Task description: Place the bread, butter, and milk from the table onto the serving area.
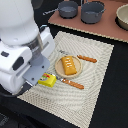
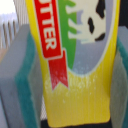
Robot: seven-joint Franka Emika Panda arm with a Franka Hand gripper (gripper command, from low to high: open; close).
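While the butter (image 2: 75,60) is clamped between the pincer (image 1: 46,78) pads (image 2: 25,85), it is held low over the striped placemat (image 1: 95,70), beside the plate (image 1: 59,73) where the bread (image 1: 69,65) is seen. Milk is not seen.

The butter (image 2: 75,65) carried red-banner lettering on its yellow face, white capitals reading "UTTER", the word's first letter cut off at the wrist view's edge; beside it stood a black-and-white cow picture; nothing else was legible
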